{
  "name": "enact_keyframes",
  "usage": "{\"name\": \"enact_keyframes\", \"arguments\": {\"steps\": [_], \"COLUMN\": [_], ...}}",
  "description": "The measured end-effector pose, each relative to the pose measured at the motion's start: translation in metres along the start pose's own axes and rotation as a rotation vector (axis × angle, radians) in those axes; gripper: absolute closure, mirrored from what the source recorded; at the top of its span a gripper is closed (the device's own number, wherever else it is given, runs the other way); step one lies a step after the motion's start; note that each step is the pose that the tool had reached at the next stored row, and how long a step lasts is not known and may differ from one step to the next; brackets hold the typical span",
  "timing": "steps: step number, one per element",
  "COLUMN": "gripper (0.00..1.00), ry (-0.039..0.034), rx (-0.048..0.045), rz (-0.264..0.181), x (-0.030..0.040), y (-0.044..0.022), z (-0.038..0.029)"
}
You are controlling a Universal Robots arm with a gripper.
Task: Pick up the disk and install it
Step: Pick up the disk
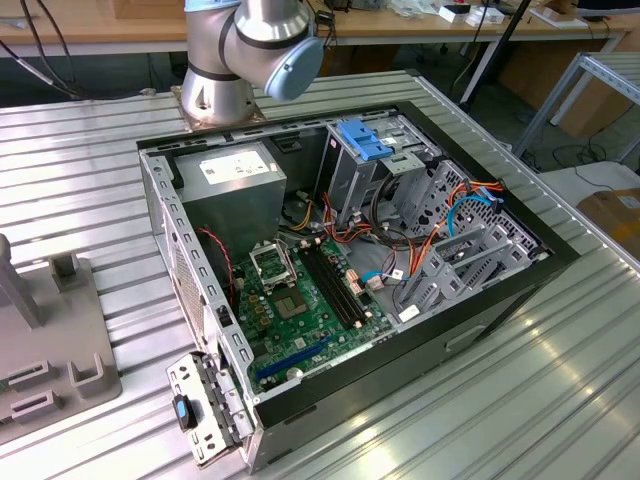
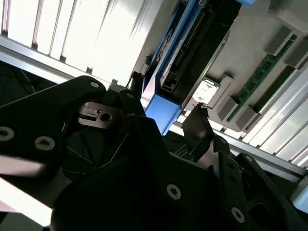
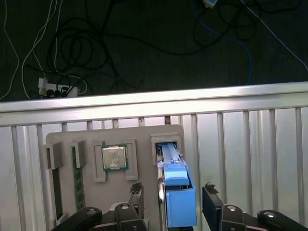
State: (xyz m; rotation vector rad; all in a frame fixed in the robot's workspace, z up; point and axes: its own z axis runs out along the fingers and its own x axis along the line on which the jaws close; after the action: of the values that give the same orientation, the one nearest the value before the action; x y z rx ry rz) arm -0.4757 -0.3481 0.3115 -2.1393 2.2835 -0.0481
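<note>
In the first wrist view the gripper (image 3: pixel 173 191) has its jaws spread. The two dark fingers (image 3: pixel 137 192) stand one on each side of the disk (image 3: pixel 175 202), with a narrow gap showing between each fingertip and the disk's blue edges. Nothing is pinched.

The disk stands on edge in a slot of a grey holder (image 3: pixel 144 139), its blue end tab towards the camera and its blue rails running away along the slot. In the second wrist view the disk (image 2: pixel 197 48) shows its dark body and connector edge, and the blue tab sits between the fingertips.

Beside the disk on the holder, a square processor chip (image 3: pixel 114 158) lies flat in its own recess. Past it, a green memory stick (image 3: pixel 75 178) sits on edge in a thin slot. The holder rests on a ribbed metal table (image 3: pixel 240 144), and beyond the table's edge loose cables (image 3: pixel 96 48) and a power strip (image 3: pixel 50 87) lie on a dark floor.

In the exterior view an open computer case (image 1: pixel 160 220) lies on the table. The arm (image 1: pixel 245 45) rises at about eleven o'clock from the case, and the holder (image 1: pixel 60 350) sits at about eight o'clock. Inside the case, a power supply (image 1: pixel 235 180) is at ten o'clock, a blue latch (image 1: pixel 362 140) tops a metal cage at twelve o'clock, and the motherboard (image 1: pixel 300 300) lies towards six o'clock.
</note>
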Motion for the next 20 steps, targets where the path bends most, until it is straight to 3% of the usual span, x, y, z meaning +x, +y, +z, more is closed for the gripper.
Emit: {"name": "enact_keyframes", "arguments": {"steps": [8, 9, 10, 12, 14, 20], "gripper": [0.40, 0.41, 0.49, 0.50, 0.63, 0.63], "ry": [-0.0001, -0.0001, -0.0001, 0.0000, 0.0000, -0.0001], "rx": [0.0000, 0.0000, 0.0000, 0.0000, 0.0000, 0.0000], "rz": [0.000, 0.000, 0.000, 0.000, 0.000, 0.000], "x": [-0.0012, -0.0013, -0.0013, -0.0014, -0.0015, -0.0018], "y": [0.0001, 0.0001, 0.0001, 0.0001, 0.0001, 0.0001], "z": [0.0000, 0.0000, 0.0001, 0.0000, 0.0000, 0.0000]}}
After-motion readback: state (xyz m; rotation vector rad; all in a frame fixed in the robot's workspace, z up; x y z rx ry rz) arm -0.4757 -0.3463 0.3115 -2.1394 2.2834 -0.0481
